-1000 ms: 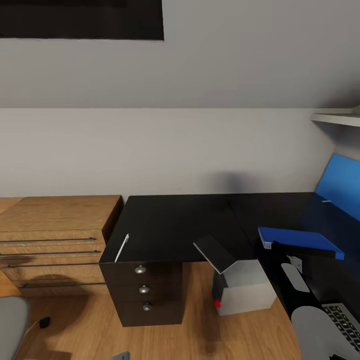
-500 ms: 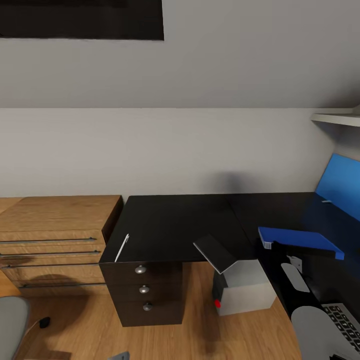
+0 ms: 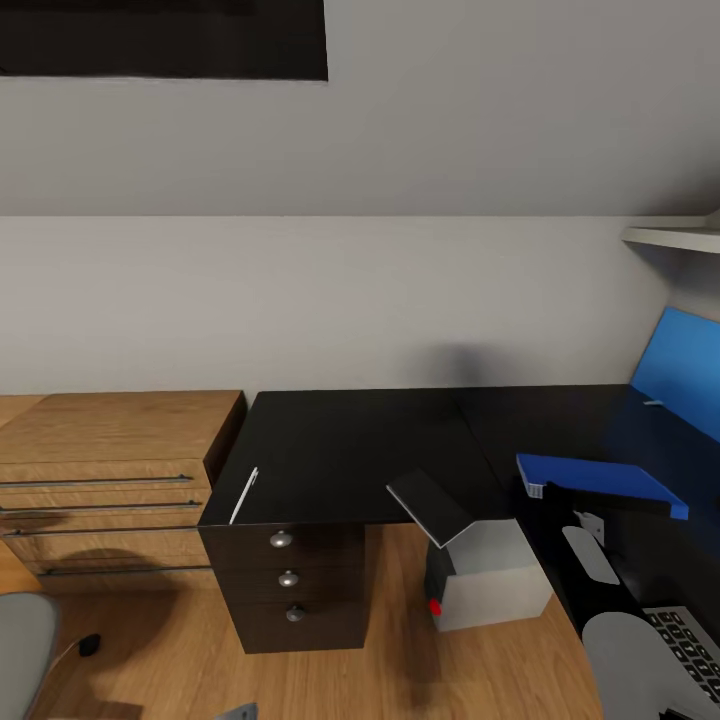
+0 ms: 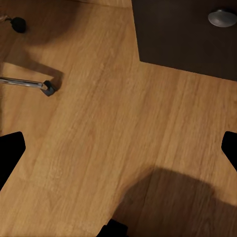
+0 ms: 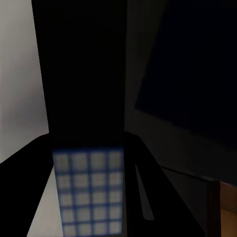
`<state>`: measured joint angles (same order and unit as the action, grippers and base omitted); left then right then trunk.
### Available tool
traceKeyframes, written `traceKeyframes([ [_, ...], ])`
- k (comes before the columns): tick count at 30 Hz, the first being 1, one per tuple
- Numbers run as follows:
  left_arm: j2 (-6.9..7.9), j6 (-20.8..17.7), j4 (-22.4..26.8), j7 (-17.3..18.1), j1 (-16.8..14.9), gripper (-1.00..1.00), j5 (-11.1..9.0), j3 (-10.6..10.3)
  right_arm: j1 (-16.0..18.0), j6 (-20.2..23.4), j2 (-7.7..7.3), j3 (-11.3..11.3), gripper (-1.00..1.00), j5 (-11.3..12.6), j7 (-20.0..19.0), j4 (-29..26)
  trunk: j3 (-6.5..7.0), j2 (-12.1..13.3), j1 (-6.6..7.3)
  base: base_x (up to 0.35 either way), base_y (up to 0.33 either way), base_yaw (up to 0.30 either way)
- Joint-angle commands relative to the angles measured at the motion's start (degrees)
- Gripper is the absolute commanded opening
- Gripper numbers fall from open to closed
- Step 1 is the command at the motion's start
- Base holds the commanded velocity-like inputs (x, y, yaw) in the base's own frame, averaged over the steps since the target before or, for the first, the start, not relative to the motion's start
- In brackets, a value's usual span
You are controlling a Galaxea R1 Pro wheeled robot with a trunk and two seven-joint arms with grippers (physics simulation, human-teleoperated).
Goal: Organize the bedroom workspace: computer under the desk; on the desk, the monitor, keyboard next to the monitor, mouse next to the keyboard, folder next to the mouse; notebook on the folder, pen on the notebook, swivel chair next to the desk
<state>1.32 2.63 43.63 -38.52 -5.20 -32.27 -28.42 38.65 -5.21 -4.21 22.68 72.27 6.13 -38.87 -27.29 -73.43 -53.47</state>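
Note:
My right gripper (image 3: pixel 590 503) is shut on the blue folder (image 3: pixel 600 480), holding it level above the right wing of the black desk (image 3: pixel 350 450). In the right wrist view a dark slab (image 5: pixel 86 98) sits between the fingers of the right gripper (image 5: pixel 89 153). The pen (image 3: pixel 243 495) lies at the desk's left front edge. The notebook (image 3: pixel 430 505) tilts over the desk's inner corner, above the grey computer (image 3: pixel 495 580) on the floor. The keyboard (image 3: pixel 690 640) lies at the lower right. My left gripper (image 4: pixel 118 153) hangs open over the floor beside the swivel chair's metal leg (image 4: pixel 24 82).
A light-wood drawer chest (image 3: pixel 110 450) adjoins the desk's left end. The black drawer unit (image 3: pixel 290 585) with silver knobs (image 4: pixel 222 17) stands under the desk. A blue flat panel (image 3: pixel 685 370) leans at the far right under a shelf (image 3: pixel 680 238). The chair's grey seat (image 3: pixel 20 650) shows at lower left.

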Motion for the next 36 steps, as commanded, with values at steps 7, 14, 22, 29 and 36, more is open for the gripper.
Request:
traceKeyframes([
  [7, 0.09, 0.27, 0.06, -0.42, -0.07, 1.00, -0.60, -0.41, 0.02, -0.24, -0.01, -0.09, 1.00, 0.59, 0.36, -0.07, -0.06, -0.04, 0.00, 0.000, 0.000, 0.000],
  [14, 0.09, 0.27, 0.06, -0.42, -0.07, 1.00, -0.60, -0.42, 0.02, -0.24, -0.01, -0.09, 1.00, 0.63, 0.38, -0.07, -0.06, -0.04, 0.00, 0.000, 0.000, 0.000],
  [22, 0.09, 0.27, 0.06, -0.42, -0.07, 1.00, -0.60, -0.47, 0.02, -0.24, -0.01, -0.09, 1.00, 0.64, 0.38, -0.09, -0.06, -0.04, 0.00, -0.003, 0.000, 0.000],
  [29, 0.09, 0.27, 0.06, -0.42, -0.07, 1.00, -0.60, -0.49, 0.02, -0.24, -0.01, -0.09, 1.00, 0.68, 0.38, -0.07, -0.06, -0.04, 0.00, -0.111, 0.000, 0.000],
  [36, 0.09, 0.27, 0.06, -0.34, -0.07, 1.00, -0.68, -0.75, 0.02, -0.24, 0.05, -0.09, 1.00, 0.68, 0.38, -0.13, 0.30, 0.77, 0.44, -0.010, 0.000, 0.000],
])
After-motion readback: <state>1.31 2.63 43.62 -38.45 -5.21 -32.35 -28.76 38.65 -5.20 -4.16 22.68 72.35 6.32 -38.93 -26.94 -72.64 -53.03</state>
